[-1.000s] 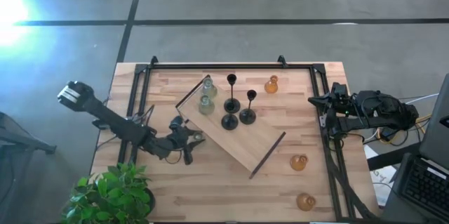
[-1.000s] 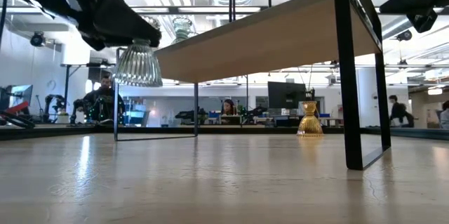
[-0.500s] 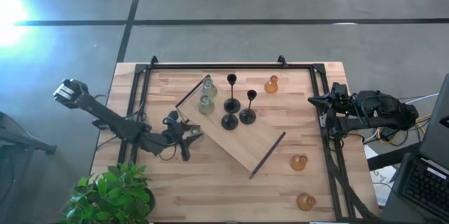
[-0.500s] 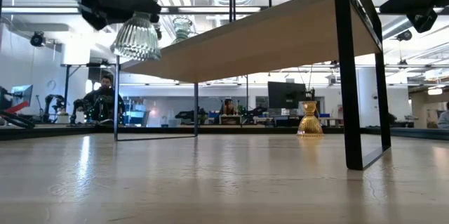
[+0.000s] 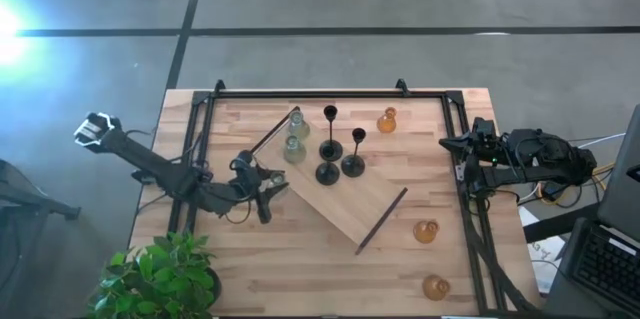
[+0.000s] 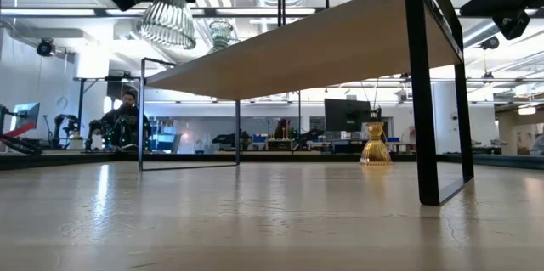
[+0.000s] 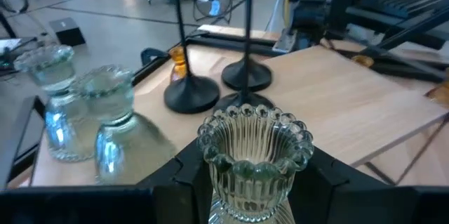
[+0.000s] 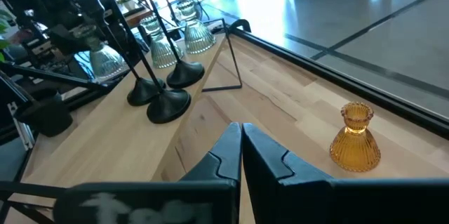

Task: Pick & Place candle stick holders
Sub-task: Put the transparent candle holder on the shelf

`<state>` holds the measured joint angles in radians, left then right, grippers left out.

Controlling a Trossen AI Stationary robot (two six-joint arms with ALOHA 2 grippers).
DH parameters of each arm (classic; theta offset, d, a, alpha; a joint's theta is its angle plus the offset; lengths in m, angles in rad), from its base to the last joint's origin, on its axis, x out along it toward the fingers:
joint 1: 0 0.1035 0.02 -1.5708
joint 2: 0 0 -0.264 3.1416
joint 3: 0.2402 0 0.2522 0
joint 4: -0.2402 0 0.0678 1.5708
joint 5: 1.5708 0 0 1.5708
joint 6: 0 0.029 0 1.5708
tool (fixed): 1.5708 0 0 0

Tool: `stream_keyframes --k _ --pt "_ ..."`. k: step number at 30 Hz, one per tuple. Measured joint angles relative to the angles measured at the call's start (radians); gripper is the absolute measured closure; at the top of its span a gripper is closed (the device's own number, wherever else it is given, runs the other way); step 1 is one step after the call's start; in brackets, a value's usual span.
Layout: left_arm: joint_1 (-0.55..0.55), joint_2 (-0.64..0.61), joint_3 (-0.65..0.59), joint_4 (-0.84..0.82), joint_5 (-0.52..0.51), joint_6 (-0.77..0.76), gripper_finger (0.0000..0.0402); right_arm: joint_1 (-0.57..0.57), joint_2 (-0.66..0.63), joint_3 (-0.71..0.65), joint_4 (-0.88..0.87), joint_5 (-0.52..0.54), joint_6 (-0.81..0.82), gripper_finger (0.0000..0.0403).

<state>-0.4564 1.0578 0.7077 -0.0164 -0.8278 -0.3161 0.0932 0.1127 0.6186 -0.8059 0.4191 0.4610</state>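
Note:
My left gripper [image 5: 266, 185] is near the table's left side, just left of the wooden board [image 5: 355, 204], shut on a pale green ribbed glass candle stick holder [image 7: 252, 157]. In the low view that holder [image 6: 167, 19] hangs high above the table. On the board stand two more pale green holders [image 5: 294, 137] and three black ones [image 5: 338, 164]. One amber holder [image 5: 387, 119] stands by the board's far side, and two others [image 5: 426, 231] [image 5: 436, 286] rest on their bases on the table at the near right. My right gripper [image 5: 447, 142] waits shut at the right edge. My left gripper pinches the glass holder's narrow waist [image 7: 247, 182] between its two fingers [image 7: 188, 176], below the scalloped cup. The fingers come nearly level from the table's left. The holder stays upright, its flared base [image 6: 167, 31] below the fingers, lifted clear of the table.
The board [image 6: 340, 46] stands raised on black legs [image 6: 422, 93] and lies diagonally across the table's middle. A black rail frame [image 5: 320, 92] runs along the far and side edges. A potted plant [image 5: 160, 274] sits at the near left corner. An amber holder [image 8: 356, 140] shows ahead of my right gripper.
My left gripper has gone up with the glass holder and a little toward the far edge. The holder stays upright in the hold and now hangs higher, level with the board's top.

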Motion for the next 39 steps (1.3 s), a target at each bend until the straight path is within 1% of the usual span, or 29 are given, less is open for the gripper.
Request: stream_keyframes --k 10,15,18,28,33,39 --pt "0.056 0.014 -0.010 0.046 -0.001 -0.018 0.0265 0.000 0.000 0.000 0.000 0.000 0.000 0.0394" --pt "0.085 0.047 -0.045 0.160 0.002 0.022 0.0265 0.000 0.000 0.000 0.000 0.000 0.000 0.0394" --pt "0.104 0.059 -0.074 0.244 0.035 0.031 0.0265 0.000 0.000 0.000 0.000 0.000 0.000 0.0394" --pt "0.167 0.110 -0.080 0.306 0.117 0.057 0.0265 0.000 0.000 0.000 0.000 0.000 0.000 0.0394" --pt "0.186 0.138 -0.083 0.350 0.131 0.060 0.0265 0.000 0.000 0.000 0.000 0.000 0.000 0.0394" --pt "0.197 0.145 -0.087 0.359 0.135 0.061 0.0265 0.000 0.000 0.000 0.000 0.000 0.000 0.0394"
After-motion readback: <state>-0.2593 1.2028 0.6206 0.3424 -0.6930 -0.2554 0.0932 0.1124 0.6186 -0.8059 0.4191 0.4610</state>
